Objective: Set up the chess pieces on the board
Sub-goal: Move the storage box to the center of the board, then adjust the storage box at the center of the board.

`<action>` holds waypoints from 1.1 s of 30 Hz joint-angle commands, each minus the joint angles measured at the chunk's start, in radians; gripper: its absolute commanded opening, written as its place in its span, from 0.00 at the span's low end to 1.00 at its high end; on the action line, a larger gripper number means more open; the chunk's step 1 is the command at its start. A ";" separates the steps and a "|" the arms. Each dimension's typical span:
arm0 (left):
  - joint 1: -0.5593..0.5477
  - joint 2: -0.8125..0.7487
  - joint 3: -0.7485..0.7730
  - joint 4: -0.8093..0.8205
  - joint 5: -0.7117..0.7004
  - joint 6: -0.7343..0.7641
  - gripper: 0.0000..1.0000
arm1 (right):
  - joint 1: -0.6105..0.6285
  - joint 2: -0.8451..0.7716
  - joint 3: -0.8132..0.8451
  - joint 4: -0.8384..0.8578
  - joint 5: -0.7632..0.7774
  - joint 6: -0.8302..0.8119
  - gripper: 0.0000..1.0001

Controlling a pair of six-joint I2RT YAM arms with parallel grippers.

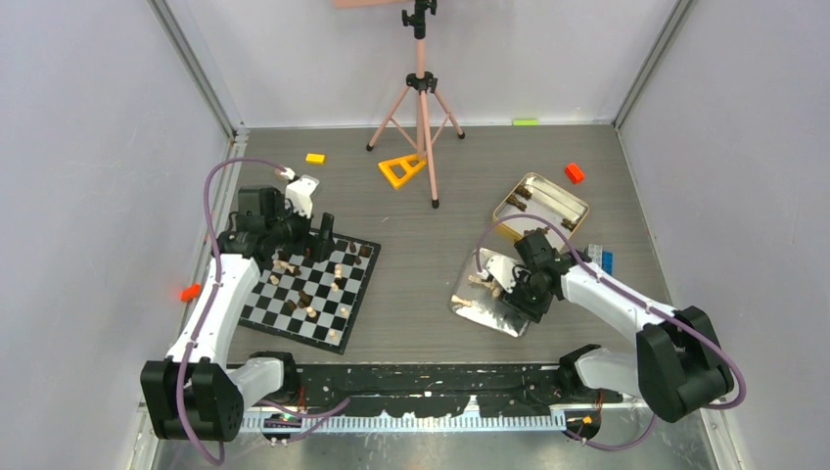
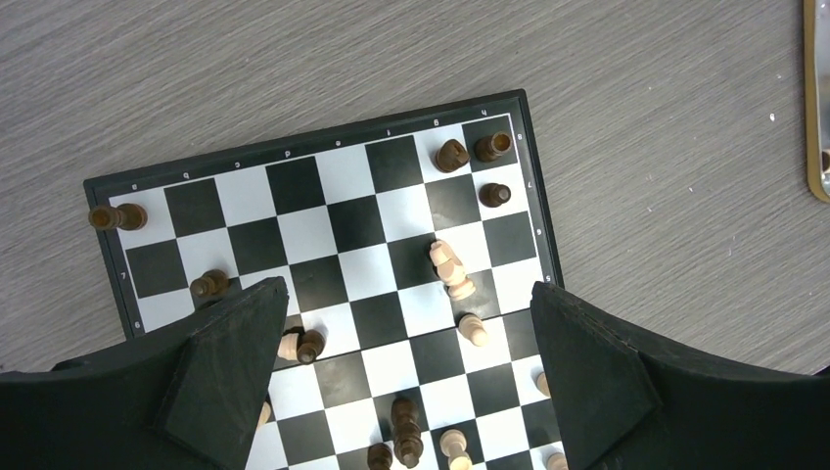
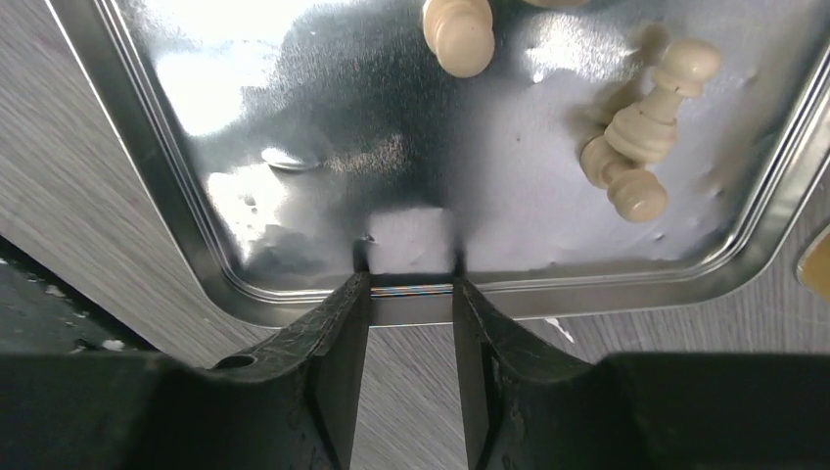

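Note:
The checkered board (image 1: 294, 331) lies left of centre, with tan and dark chess pieces scattered over it, several tipped over. In the left wrist view a tan piece (image 2: 450, 266) lies on its side on the board (image 2: 333, 211), and dark ones (image 2: 494, 147) stand at the far corner. My left gripper (image 1: 323, 235) (image 2: 407, 287) hangs wide open above the board, holding nothing. My right gripper (image 1: 504, 292) (image 3: 411, 279) is at the near rim of the silver tray (image 3: 294, 176), its jaws a narrow gap apart and empty. Tan pieces (image 3: 646, 117) lie in the tray.
A gold-rimmed tin (image 1: 541, 201) with dark pieces sits behind the tray (image 1: 489, 323). A tripod (image 1: 421, 108) stands at the back over a yellow triangle block (image 1: 401, 168). Loose blocks: orange (image 1: 575, 173), yellow (image 1: 315, 158), blue (image 1: 599, 258), red (image 1: 190, 292).

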 commanded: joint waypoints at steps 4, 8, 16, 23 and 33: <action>-0.010 0.017 0.020 0.047 -0.019 0.019 0.98 | -0.026 -0.096 -0.055 -0.019 0.188 -0.128 0.41; -0.012 -0.002 0.007 0.050 -0.025 0.042 0.98 | -0.095 -0.110 -0.027 -0.039 0.225 -0.199 0.40; -0.012 -0.036 -0.003 0.053 -0.028 0.038 0.98 | -0.163 -0.037 0.176 -0.130 0.094 -0.118 0.42; -0.012 -0.009 0.044 0.040 -0.021 0.012 0.98 | -0.163 0.062 0.403 -0.086 -0.039 0.134 0.53; -0.013 0.076 0.100 0.076 -0.001 0.002 0.98 | -0.162 0.467 0.745 0.012 -0.059 0.380 0.73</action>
